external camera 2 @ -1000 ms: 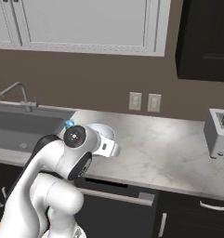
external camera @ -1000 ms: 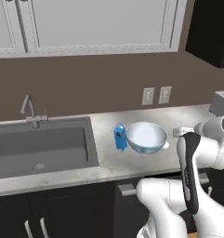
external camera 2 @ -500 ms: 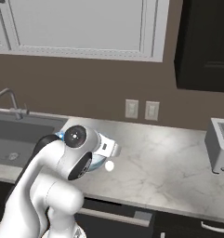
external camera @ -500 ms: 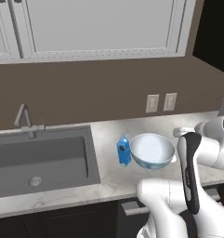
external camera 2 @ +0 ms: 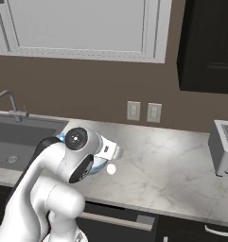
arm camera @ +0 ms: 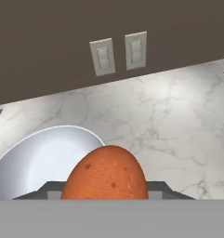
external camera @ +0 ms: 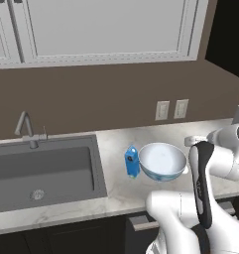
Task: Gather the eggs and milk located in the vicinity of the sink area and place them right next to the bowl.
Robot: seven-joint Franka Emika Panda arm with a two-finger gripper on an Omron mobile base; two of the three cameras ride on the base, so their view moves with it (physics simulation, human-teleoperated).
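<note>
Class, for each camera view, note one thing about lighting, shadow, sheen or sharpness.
Left base view: even, soft light; the bowl shows a pale sheen. Right base view: the counter is flat-lit and crisp. Hand view: the egg looms large, slightly soft-edged.

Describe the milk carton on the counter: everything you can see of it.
The milk carton is small and blue, with a pale gabled top and a dark round mark on its front; it looks like coated card. It stands upright on the marble counter, between the sink and the bowl, close beside the bowl's left rim, whether touching it cannot be told. It reaches about as high as the bowl. Nothing grips it or rests on it.
</note>
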